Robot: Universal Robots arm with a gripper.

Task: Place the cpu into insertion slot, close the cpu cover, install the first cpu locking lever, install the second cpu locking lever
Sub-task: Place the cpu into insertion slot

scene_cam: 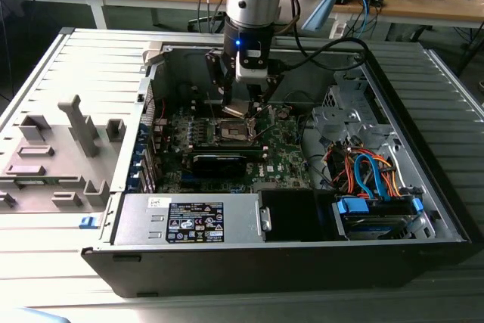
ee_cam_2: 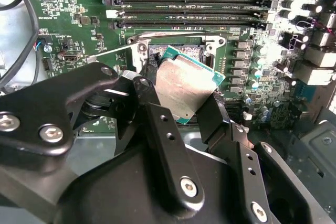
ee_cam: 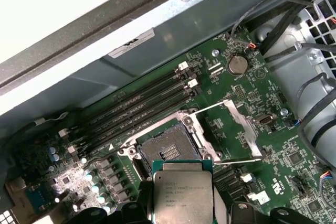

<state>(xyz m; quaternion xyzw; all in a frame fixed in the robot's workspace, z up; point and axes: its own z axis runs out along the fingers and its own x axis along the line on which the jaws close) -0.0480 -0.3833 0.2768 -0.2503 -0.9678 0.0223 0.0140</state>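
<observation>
Above the insertion slot (ee_cam: 167,150), hand (ee_cam_2: 181,102) clamped on cpu (ee_cam: 182,195), silvery square top, green rim

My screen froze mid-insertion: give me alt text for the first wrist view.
The end effector holds the cpu, metal top showing, just short of the open insertion slot, not yet seated. The cpu cover stands swung open beside the slot on the green board.

Exterior elevated, wrist views share insertion slot (ee_cam: 167,148) (ee_cam_2: 184,50)
</observation>
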